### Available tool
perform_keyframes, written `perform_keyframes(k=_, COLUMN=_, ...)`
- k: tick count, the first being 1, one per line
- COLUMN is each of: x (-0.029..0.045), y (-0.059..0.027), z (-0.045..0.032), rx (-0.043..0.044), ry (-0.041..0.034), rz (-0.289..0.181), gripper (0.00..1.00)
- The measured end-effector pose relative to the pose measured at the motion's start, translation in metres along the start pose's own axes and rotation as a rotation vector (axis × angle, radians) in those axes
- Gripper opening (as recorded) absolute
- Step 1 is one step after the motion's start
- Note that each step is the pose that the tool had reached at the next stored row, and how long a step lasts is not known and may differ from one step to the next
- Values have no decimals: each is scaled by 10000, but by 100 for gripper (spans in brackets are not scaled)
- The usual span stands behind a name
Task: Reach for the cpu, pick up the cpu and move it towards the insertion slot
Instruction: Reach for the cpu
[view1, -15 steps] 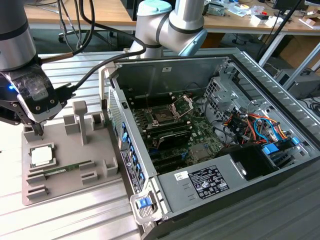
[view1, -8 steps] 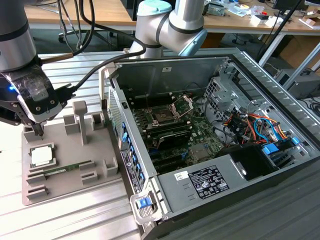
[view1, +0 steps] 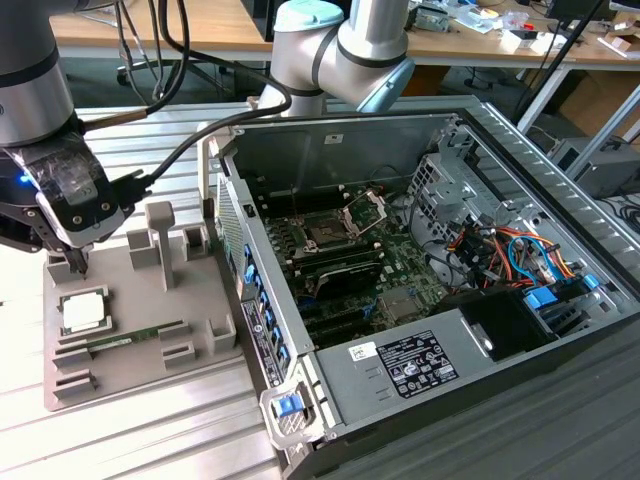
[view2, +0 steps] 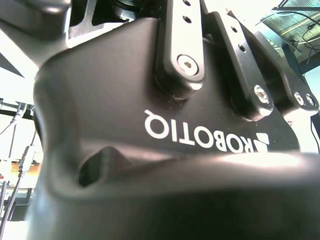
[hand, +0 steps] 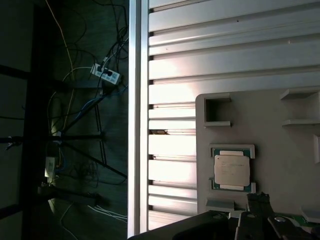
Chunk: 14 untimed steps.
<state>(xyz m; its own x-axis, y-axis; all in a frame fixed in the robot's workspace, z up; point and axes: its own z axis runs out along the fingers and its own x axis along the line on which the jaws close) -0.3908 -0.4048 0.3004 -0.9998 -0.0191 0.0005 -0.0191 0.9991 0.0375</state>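
With the black gripper, fully closed, hovering near the flat silvery square cpu recessed at the grey plastic tray's edge, centre squarely and descend vertically.

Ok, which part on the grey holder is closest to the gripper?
The cpu, the square silvery chip; the long green memory stick lies farther from the gripper.

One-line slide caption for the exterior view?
Pincer hovers near the cpu on the grey fixture; insertion slot inside the open computer case.
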Motion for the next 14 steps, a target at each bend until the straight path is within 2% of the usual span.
perform_keyframes(k=14, x=0, y=-1, z=26, rx=10, ry=1, rz=0, gripper=10)
